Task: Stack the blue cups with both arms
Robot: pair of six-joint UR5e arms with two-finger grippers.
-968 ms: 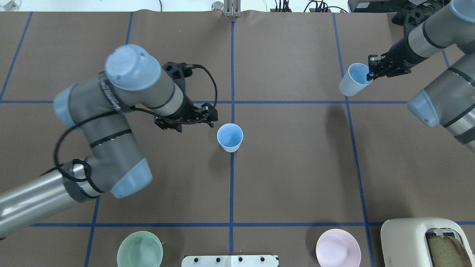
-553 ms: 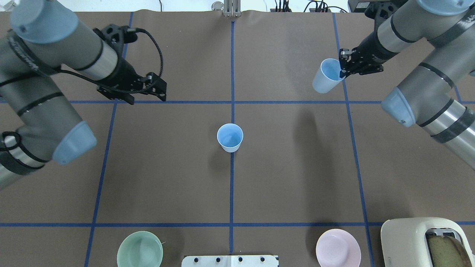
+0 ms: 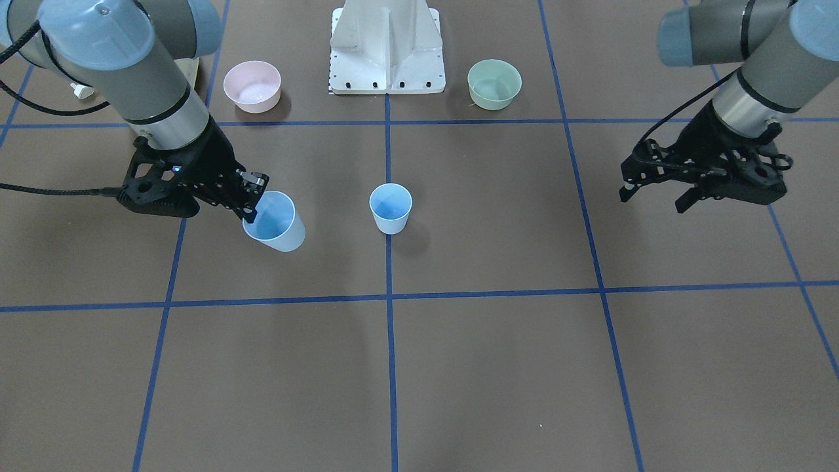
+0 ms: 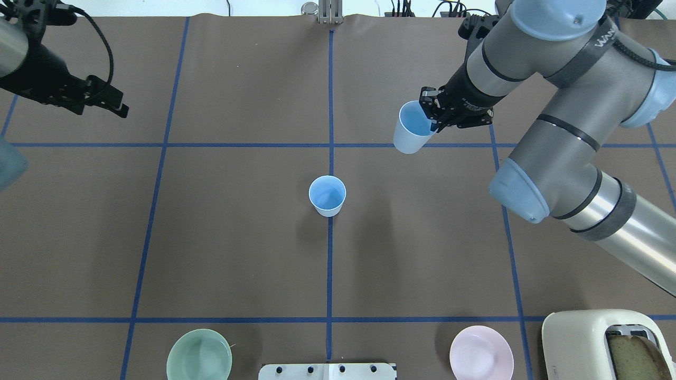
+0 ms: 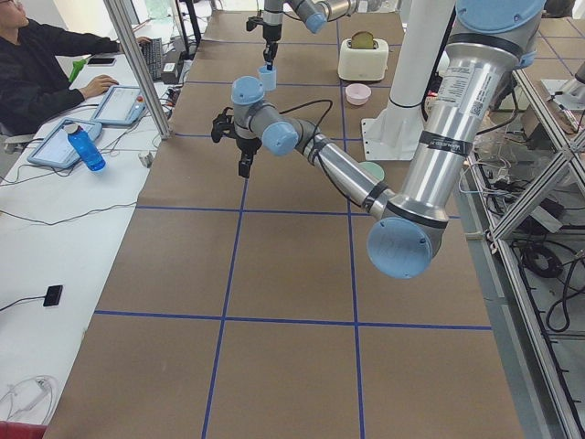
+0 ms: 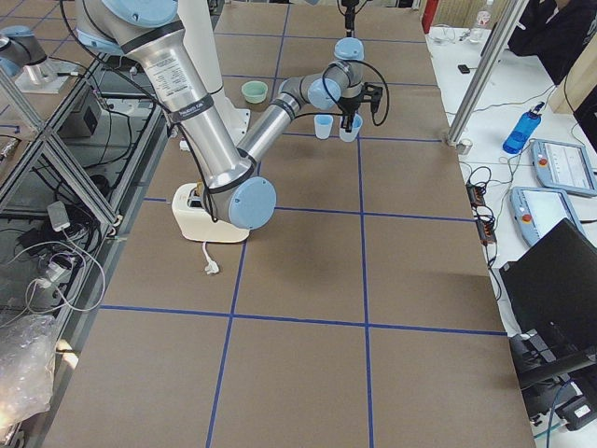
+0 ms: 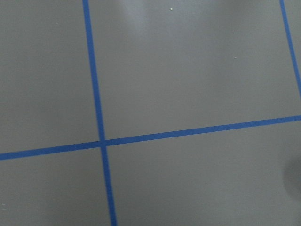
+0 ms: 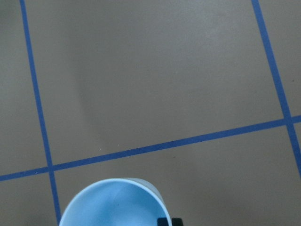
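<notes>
One blue cup [image 4: 327,196] stands upright on the mat's centre line, also in the front view [image 3: 390,208]. My right gripper [image 4: 430,122] is shut on the rim of the second blue cup [image 4: 410,136] and holds it, tilted, above the table, right of and beyond the standing cup. The front view shows this grip [image 3: 253,198] and the held cup [image 3: 275,224]. The right wrist view shows the held cup's rim [image 8: 113,207] and inside. My left gripper [image 4: 103,111] is open and empty at the far left, well away from both cups; it also shows in the front view [image 3: 652,200].
A green bowl [image 4: 199,355] and a pink bowl [image 4: 481,353] sit at the near edge, either side of the white pedestal [image 4: 327,371]. A cream toaster [image 4: 591,343] stands at the near right corner. Blue tape lines grid the brown mat.
My left arm has pulled away from the standing cup to the far left. My right arm has carried its cup leftward, closer to the centre line.
</notes>
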